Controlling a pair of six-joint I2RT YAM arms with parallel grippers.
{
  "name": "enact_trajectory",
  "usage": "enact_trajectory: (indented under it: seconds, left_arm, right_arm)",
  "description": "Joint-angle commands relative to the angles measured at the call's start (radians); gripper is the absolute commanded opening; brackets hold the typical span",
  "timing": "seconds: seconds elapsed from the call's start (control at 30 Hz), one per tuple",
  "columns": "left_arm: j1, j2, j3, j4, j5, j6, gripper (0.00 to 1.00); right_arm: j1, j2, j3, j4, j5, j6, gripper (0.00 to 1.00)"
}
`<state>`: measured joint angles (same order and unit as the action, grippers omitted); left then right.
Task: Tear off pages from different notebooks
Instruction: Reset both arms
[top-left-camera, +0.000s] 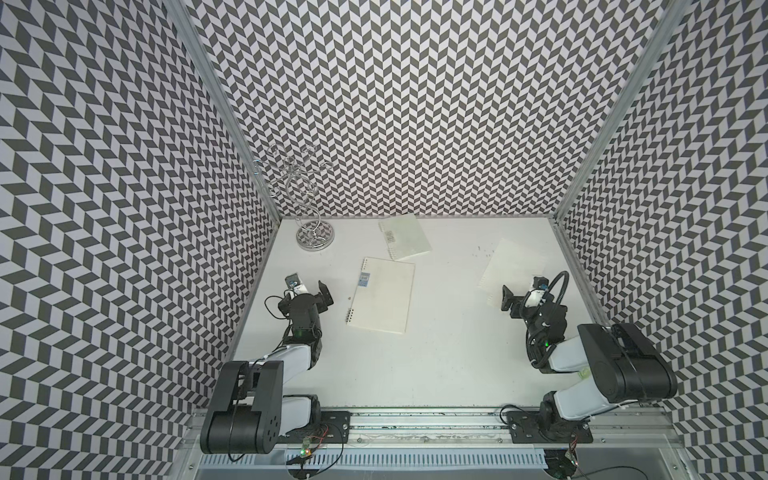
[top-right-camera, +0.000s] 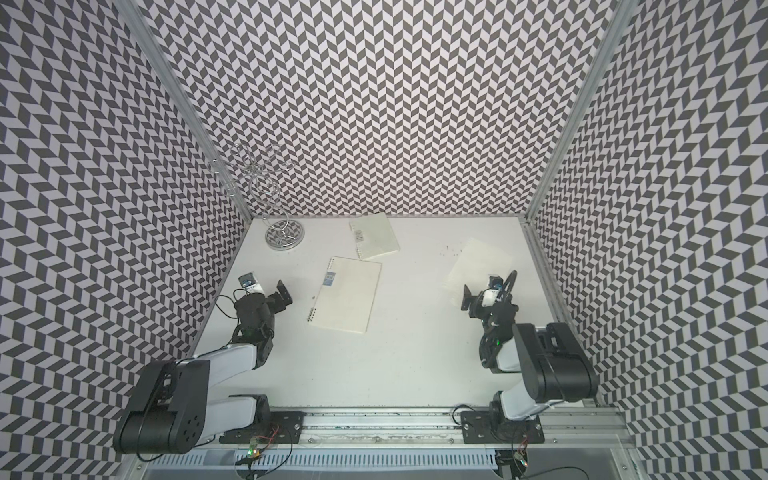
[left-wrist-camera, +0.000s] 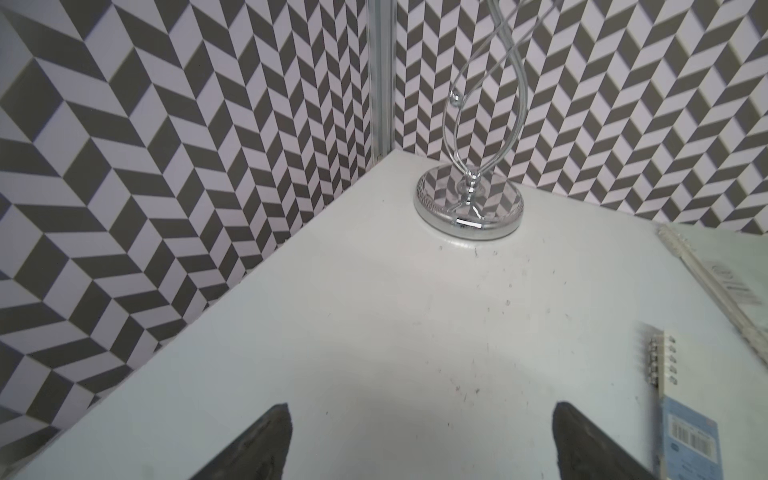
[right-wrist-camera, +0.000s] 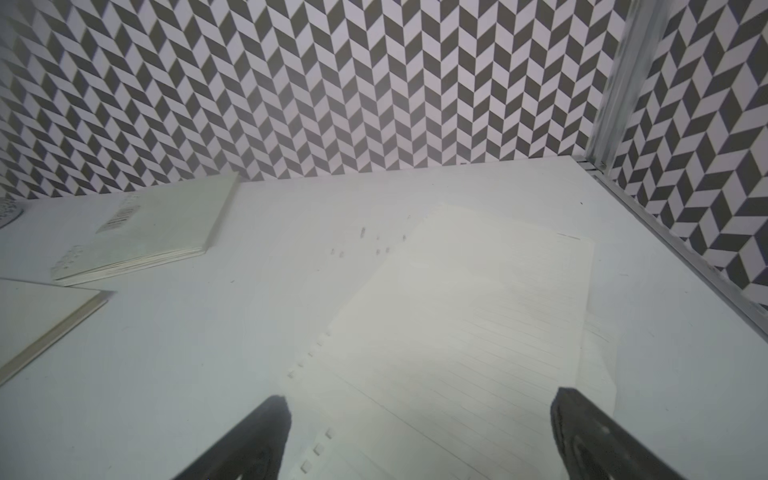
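L gripper was seen left of the larger notebook, jaws wide, nothing held. Wire stand was set behind-left of it. Smaller notebook was just behind, corner touching or nearly so. Both were shut. Loose pages, two overlapped, were laid well right of it, w/ R gripper spread empty over their punched edge. Step was judged as pull-back: R jaws should be lifted straight up so sheets aren't dragged. No obstacle was noted nearby.

Larger notebook (blue label) mostly off-frame in wrist views
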<state>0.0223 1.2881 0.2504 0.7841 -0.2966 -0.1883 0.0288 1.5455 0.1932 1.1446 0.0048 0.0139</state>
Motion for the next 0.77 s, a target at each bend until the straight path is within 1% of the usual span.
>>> enact_trajectory:
  seconds: [0.0, 0.03, 0.07, 0.1, 0.13, 0.17, 0.23, 0.27, 0.3, 0.33, 0.37, 0.4, 0.43, 0.47, 0.5, 0.53, 0.57, 0.6, 0.63, 0.67, 0.7, 0.73]
  left_arm:
    - [0.052, 0.049, -0.034, 0.291, 0.226, 0.046, 0.99]
    - [0.061, 0.063, -0.029, 0.303, 0.240, 0.044, 0.99]
    - [0.068, 0.066, -0.014, 0.270, 0.227, 0.032, 0.99]
    - [0.075, 0.067, 0.001, 0.238, 0.210, 0.018, 0.99]
    - [0.083, 0.078, 0.006, 0.242, 0.213, 0.009, 0.99]
    - [0.096, 0.089, 0.015, 0.242, 0.235, 0.004, 0.99]
    - [0.107, 0.185, -0.014, 0.443, 0.283, 0.015, 0.99]
    - [0.105, 0.183, 0.028, 0.375, 0.311, 0.032, 0.99]
    - [0.092, 0.171, 0.084, 0.216, 0.319, 0.035, 0.99]
    - [0.085, 0.204, 0.075, 0.290, 0.325, 0.061, 0.99]
    - [0.080, 0.212, 0.078, 0.302, 0.386, 0.095, 0.99]
    - [0.052, 0.211, 0.065, 0.303, 0.445, 0.143, 0.99]
    - [0.021, 0.245, 0.009, 0.430, 0.437, 0.187, 0.99]
    - [0.024, 0.301, -0.033, 0.605, 0.463, 0.197, 0.99]
    - [0.040, 0.299, -0.033, 0.611, 0.470, 0.174, 0.99]
    - [0.041, 0.266, -0.005, 0.494, 0.457, 0.164, 0.99]
    - [0.012, 0.250, 0.009, 0.436, 0.425, 0.185, 0.99]
    - [-0.015, 0.281, 0.001, 0.504, 0.391, 0.216, 0.99]
    - [-0.017, 0.289, -0.001, 0.522, 0.377, 0.214, 0.99]
    - [0.002, 0.278, 0.024, 0.448, 0.384, 0.193, 0.99]
    - [0.002, 0.266, 0.030, 0.417, 0.387, 0.189, 0.99]
    - [-0.001, 0.277, 0.025, 0.441, 0.383, 0.194, 0.99]
  right_arm:
    - [0.010, 0.006, 0.055, 0.146, 0.049, -0.025, 1.00]
    - [0.011, 0.013, 0.040, 0.195, 0.068, -0.017, 1.00]
    - [0.010, 0.022, 0.037, 0.239, 0.077, -0.011, 1.00]
    - [0.011, 0.020, 0.037, 0.232, 0.080, -0.011, 1.00]
    - [0.011, 0.015, 0.038, 0.206, 0.080, -0.012, 1.00]
    - [0.011, 0.008, 0.043, 0.183, 0.077, -0.015, 1.00]
    - [0.011, 0.002, 0.050, 0.158, 0.076, -0.014, 1.00]
    - [0.011, 0.003, 0.056, 0.150, 0.071, -0.016, 1.00]
    - [0.011, 0.008, 0.059, 0.146, 0.064, -0.023, 1.00]
    - [0.011, 0.007, 0.057, 0.153, 0.062, -0.025, 1.00]
    - [0.011, 0.010, 0.055, 0.161, 0.062, -0.025, 1.00]
    - [0.011, 0.012, 0.052, 0.171, 0.062, -0.025, 1.00]
    - [0.011, 0.013, 0.052, 0.175, 0.063, -0.025, 1.00]
    - [0.011, 0.013, 0.051, 0.178, 0.062, -0.026, 1.00]
    - [0.011, 0.014, 0.051, 0.178, 0.063, -0.025, 1.00]
    - [0.011, 0.013, 0.051, 0.178, 0.063, -0.025, 1.00]
    - [0.011, 0.013, 0.049, 0.178, 0.062, -0.026, 1.00]
    - [0.010, 0.015, 0.051, 0.178, 0.063, -0.025, 1.00]
    - [0.010, 0.015, 0.050, 0.178, 0.063, -0.026, 1.00]
    - [0.011, 0.015, 0.051, 0.175, 0.063, -0.026, 1.00]
    - [0.011, 0.016, 0.056, 0.172, 0.061, -0.028, 1.00]
    - [0.012, 0.019, 0.058, 0.167, 0.061, -0.026, 1.00]
